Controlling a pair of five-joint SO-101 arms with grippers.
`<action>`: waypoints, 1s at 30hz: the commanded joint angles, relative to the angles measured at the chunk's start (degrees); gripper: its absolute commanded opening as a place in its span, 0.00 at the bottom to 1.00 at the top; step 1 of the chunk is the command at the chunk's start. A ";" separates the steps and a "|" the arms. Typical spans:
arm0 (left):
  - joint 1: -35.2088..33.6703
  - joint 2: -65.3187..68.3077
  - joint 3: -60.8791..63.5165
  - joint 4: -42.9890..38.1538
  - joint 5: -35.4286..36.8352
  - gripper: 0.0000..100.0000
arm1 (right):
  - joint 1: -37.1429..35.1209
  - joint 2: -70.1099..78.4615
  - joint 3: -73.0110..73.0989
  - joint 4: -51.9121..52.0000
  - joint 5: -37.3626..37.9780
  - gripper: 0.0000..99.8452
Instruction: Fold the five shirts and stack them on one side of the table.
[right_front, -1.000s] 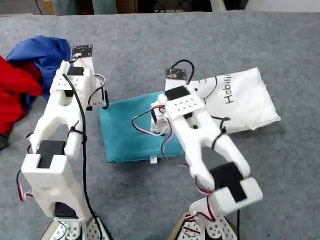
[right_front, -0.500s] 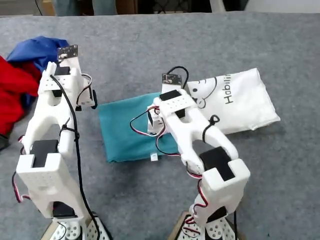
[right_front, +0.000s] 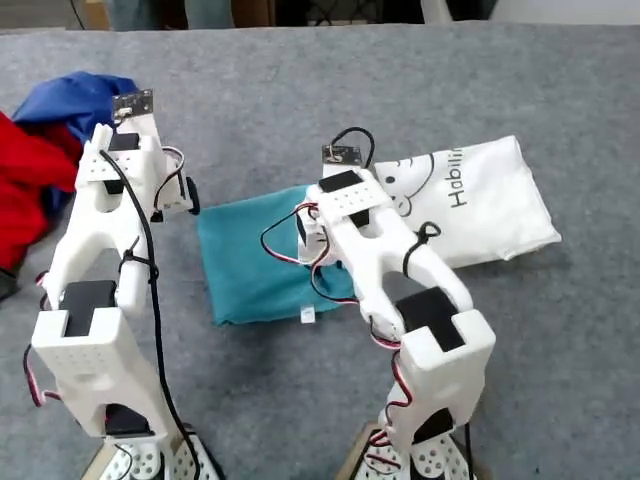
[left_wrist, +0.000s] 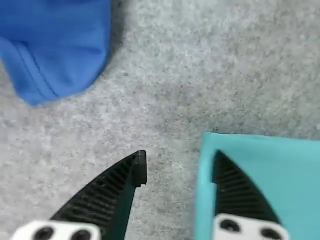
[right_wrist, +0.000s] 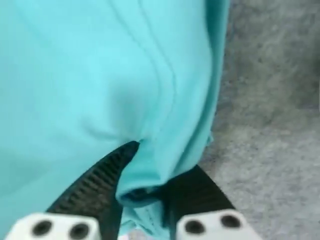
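A folded teal shirt (right_front: 250, 265) lies flat at the table's middle. My right gripper (right_front: 310, 235) is down on its right part; in the right wrist view the right gripper (right_wrist: 160, 165) is shut on a bunched fold of the teal shirt (right_wrist: 75, 75). My left gripper (right_front: 188, 197) hovers at the shirt's far left corner. In the left wrist view the left gripper (left_wrist: 180, 160) is open, one finger over the teal shirt's corner (left_wrist: 265, 165) and the other over bare carpet. A folded white shirt (right_front: 480, 200) lies to the right. Blue (right_front: 80, 100) and red (right_front: 25, 190) shirts sit crumpled at far left.
Grey carpet-like table surface (right_front: 300, 90) stretches open along the far side and at the near right. The blue shirt's edge (left_wrist: 55, 45) lies a short way beyond the left gripper. The white shirt lies just off the teal one's right side under the right arm.
The left arm shifted left, bringing its gripper from the teal shirt's edge to just off its corner. The right arm's gripper moved slightly left and farther over the teal shirt.
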 joint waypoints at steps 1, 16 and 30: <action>0.75 -0.79 -4.35 2.11 4.92 0.29 | 0.18 2.07 -0.22 0.18 0.62 0.02; 5.67 6.15 -5.41 3.43 5.54 0.28 | 4.92 2.33 -0.31 -0.26 0.70 0.02; 7.60 15.03 -8.92 -0.62 5.54 0.19 | 4.75 2.33 -1.54 -1.49 0.70 0.02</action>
